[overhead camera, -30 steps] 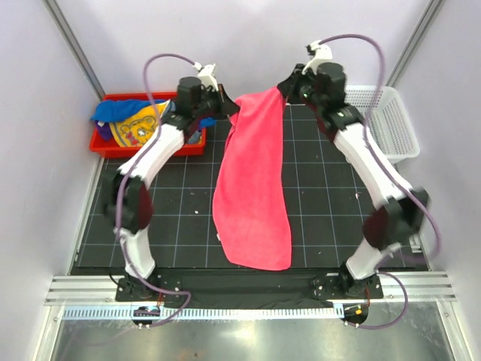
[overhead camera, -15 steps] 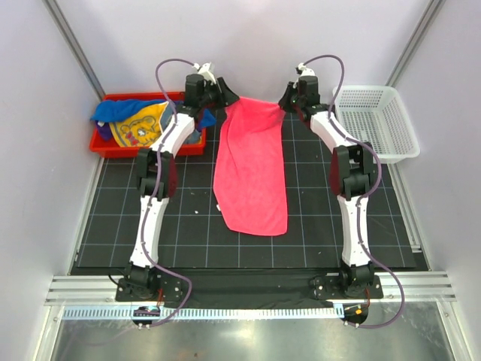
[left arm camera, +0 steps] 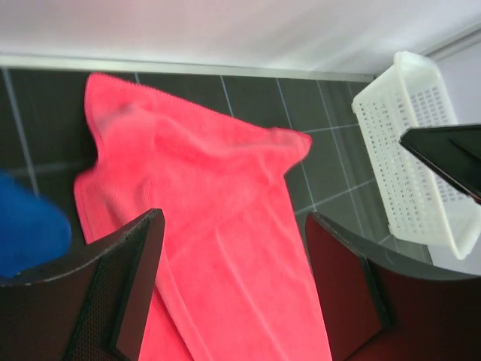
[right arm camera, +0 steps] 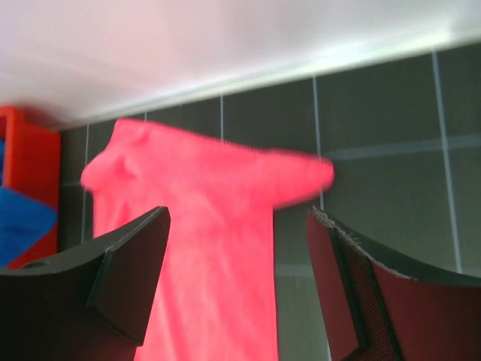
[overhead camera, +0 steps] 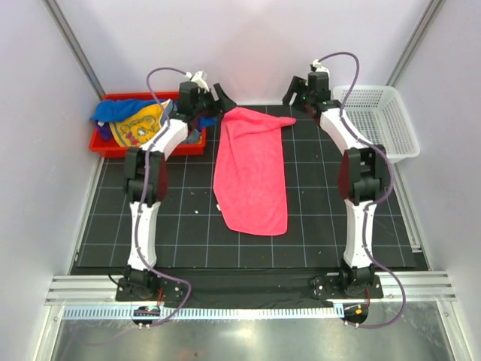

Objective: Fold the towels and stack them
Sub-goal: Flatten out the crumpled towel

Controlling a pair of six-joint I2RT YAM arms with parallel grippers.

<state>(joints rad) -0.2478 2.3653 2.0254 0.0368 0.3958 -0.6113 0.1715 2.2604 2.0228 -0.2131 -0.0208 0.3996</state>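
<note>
Now the hot pink towel (overhead camera: 250, 174) lies flat lengthwise, far end rumpled.

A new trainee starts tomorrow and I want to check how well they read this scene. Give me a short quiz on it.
1. True or false: the left end effector grips the hot pink towel.
2. What sits at the far right corner of the table? A cardboard box; B white mesh basket; C metal bucket.
3. Fill in: the right end effector is ____.
Key: 1 false, the towel lies loose on the table; 2 B; 3 open.
</note>
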